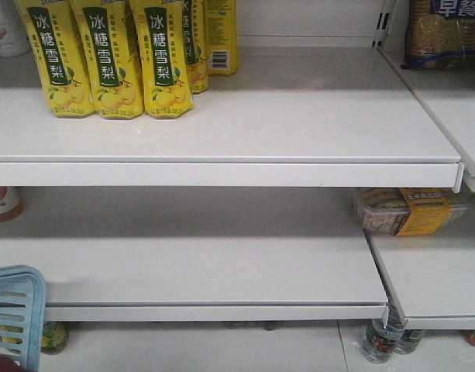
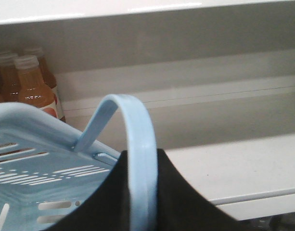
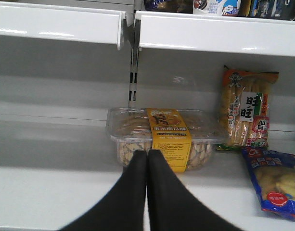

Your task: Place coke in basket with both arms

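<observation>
Three views of white shop shelves. No coke can shows in any view, so which way it lies from either gripper, its long axis, and which arm is nearer can't be told. A sliver of red at the bottom left corner of the front view, under the basket, is too small to name.

The light blue basket (image 1: 12,310) sits at the lower left of the front view, only one corner in frame. In the left wrist view the basket handle (image 2: 137,159) runs down the middle of the black left gripper (image 2: 140,202) – the handle looks pinched by it, w/ the basket body hanging left of and below the gripper. Beyond it to the upper left stand brown drink bottles (image 2: 32,86) at the back of a shelf.

Right gripper (image 3: 147,166): its two black fingers are pressed together, holding nothing. Straight ahead of its tips sits a clear snack box (image 3: 161,139) w/ a yellow label. To the right lie a rice-cracker packet (image 3: 246,110) and a blue snack bag (image 3: 275,183).

Room to move – the shelf surface left of the right gripper is bare, and a shelf edge (image 3: 210,33) overhangs above. Yellow pear-drink bottles (image 1: 113,54) stand on the upper shelf in the front view. Likely next: find the can first.
</observation>
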Controlling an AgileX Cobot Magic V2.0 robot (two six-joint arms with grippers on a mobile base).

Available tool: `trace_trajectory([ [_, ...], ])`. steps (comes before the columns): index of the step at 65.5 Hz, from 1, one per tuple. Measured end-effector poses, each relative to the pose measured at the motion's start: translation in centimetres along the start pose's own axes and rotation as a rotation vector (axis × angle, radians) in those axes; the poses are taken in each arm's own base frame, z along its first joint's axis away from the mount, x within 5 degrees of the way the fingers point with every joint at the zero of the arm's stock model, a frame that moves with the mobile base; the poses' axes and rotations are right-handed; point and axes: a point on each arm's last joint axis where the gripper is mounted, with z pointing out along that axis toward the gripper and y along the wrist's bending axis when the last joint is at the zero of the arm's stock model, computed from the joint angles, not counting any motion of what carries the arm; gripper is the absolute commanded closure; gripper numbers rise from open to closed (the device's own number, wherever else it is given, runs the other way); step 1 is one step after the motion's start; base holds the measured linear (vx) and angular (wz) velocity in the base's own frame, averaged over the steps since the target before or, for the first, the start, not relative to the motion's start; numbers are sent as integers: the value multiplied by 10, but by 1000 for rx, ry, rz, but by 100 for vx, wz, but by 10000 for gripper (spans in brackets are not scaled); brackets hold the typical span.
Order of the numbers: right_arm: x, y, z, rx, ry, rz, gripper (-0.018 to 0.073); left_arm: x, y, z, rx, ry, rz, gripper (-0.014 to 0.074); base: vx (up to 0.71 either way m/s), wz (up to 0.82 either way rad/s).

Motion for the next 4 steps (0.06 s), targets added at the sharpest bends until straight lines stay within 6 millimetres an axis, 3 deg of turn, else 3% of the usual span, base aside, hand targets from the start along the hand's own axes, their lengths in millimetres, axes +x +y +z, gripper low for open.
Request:
trace_trajectory([
  [4,0,0,0,0,0,0,569,0,0,0,0,0,1,603,0,0],
])
